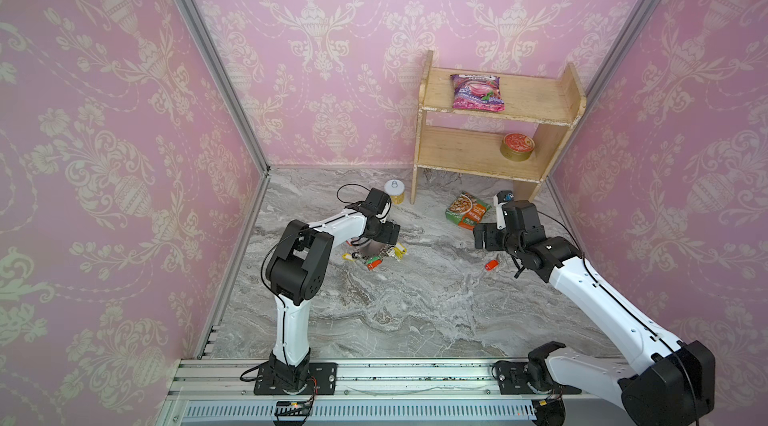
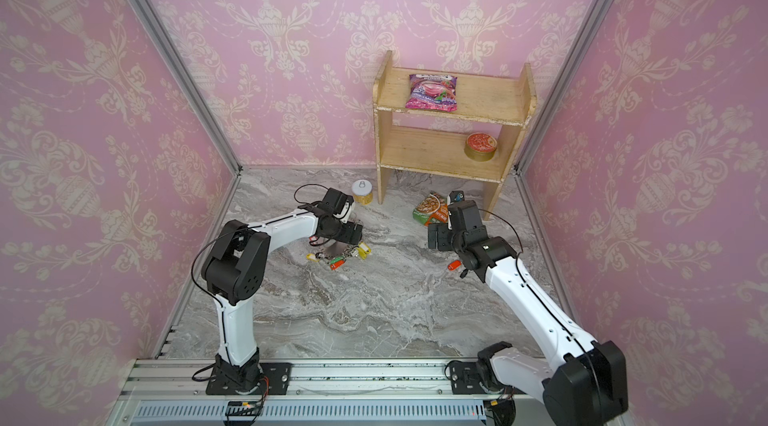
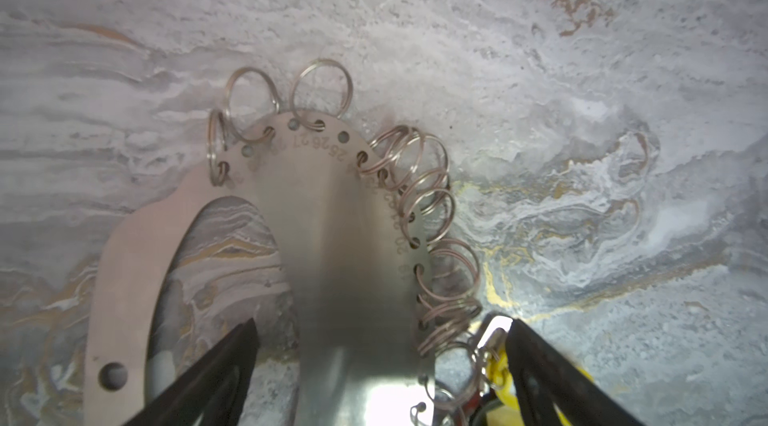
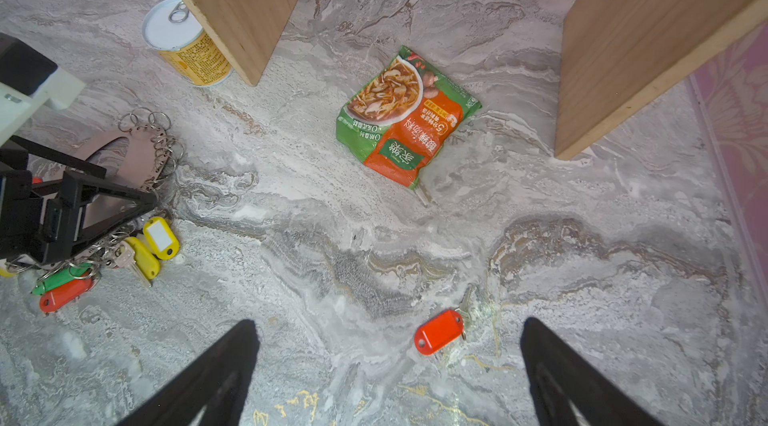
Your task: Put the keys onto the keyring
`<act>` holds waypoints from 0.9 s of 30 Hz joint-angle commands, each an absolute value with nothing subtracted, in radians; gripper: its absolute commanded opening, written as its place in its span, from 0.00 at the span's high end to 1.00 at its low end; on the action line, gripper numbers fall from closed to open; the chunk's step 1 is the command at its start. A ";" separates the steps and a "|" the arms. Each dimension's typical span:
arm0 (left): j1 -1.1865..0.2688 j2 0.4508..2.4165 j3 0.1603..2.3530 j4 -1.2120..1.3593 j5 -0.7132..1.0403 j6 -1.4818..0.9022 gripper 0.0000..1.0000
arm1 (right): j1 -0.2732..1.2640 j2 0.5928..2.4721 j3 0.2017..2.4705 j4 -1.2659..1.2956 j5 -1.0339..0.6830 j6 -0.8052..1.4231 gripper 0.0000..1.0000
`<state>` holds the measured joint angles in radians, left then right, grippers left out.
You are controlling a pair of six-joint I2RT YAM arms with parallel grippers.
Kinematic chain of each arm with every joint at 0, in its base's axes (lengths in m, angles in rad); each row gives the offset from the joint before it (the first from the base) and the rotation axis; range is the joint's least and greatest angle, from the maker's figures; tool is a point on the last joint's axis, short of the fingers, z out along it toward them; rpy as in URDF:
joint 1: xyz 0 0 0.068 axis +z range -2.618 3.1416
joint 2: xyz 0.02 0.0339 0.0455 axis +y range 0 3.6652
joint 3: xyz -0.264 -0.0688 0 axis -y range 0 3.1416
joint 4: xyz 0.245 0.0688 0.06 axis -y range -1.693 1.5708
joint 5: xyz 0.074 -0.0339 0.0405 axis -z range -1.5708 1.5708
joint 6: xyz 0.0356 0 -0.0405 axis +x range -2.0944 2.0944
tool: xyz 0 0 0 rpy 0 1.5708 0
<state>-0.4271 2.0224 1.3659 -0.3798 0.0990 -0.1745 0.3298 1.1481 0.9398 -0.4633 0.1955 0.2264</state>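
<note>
The keyring [image 3: 357,245] is a grey-brown band edged with small silver rings, lying on the marble table [image 1: 415,303] left of centre in both top views [image 1: 370,252] [image 2: 332,249]. Keys with yellow [image 4: 160,237], green [image 4: 62,278] and red [image 4: 64,299] tags hang bunched at its near end. My left gripper [image 3: 382,341] is open, its fingers astride the band without touching it. A loose key with a red tag [image 4: 440,332] [image 1: 491,265] lies apart to the right. My right gripper [image 4: 388,332] hovers open above that key, holding nothing.
A wooden shelf [image 1: 494,129] stands at the back right with a pink snack bag [image 1: 478,91] on top and a round gold tin [image 1: 517,146] below. A yellow can [image 1: 395,191] and a green-orange noodle packet [image 1: 467,210] lie near its feet. Pink walls close three sides.
</note>
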 commanded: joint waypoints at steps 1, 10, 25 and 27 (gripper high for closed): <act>-0.417 2.062 1.403 -0.436 0.107 -0.179 0.07 | 0.337 1.134 0.953 -0.492 0.213 0.233 0.00; -0.465 2.066 1.390 -0.580 0.271 -0.095 0.12 | 0.337 1.123 0.959 -0.508 0.214 0.229 0.00; -0.615 1.840 1.021 -0.602 0.369 -0.203 0.19 | 0.336 1.102 0.910 -0.524 0.131 0.258 0.00; -0.650 1.818 0.967 -0.592 0.373 -0.227 0.20 | 0.339 1.094 0.887 -0.518 0.104 0.277 0.00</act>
